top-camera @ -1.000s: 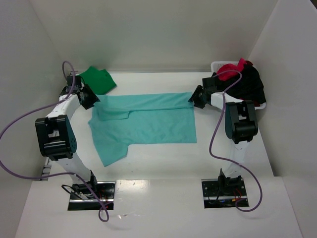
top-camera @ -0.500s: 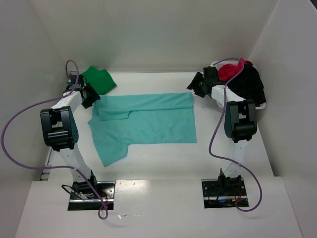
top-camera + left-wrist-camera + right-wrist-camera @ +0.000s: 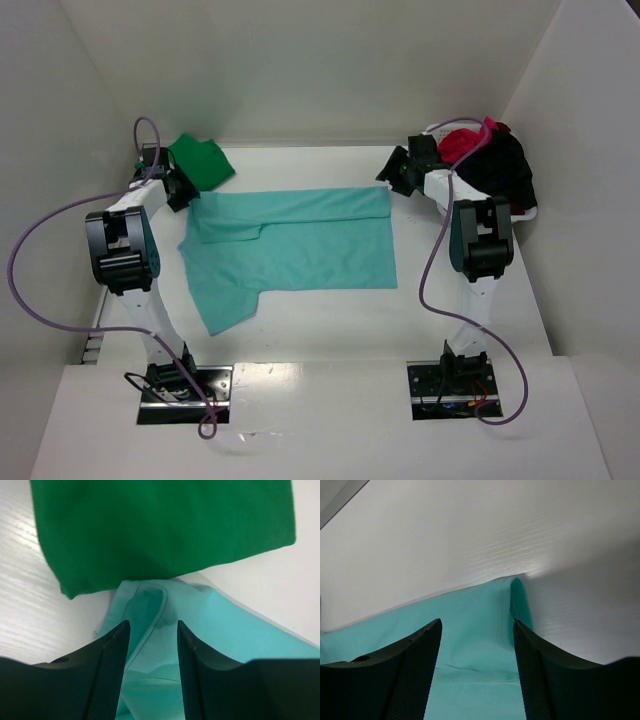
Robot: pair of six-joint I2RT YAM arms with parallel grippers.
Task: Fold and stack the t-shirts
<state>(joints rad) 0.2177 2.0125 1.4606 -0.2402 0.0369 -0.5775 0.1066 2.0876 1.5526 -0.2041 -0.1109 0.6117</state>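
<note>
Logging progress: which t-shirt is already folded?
The dark green t-shirt, a compact square at the far left. The teal t-shirt lies partly folded; the red t-shirt and black t-shirt sit heaped in the basket.

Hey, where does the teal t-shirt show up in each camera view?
Top external: teal t-shirt partly folded in the middle of the table.
Left wrist: one corner of it in the lower half, just below the dark green shirt.
Right wrist: another corner at lower left.
Shared landmark: the white table, bare beside the shirt in every view.
</note>
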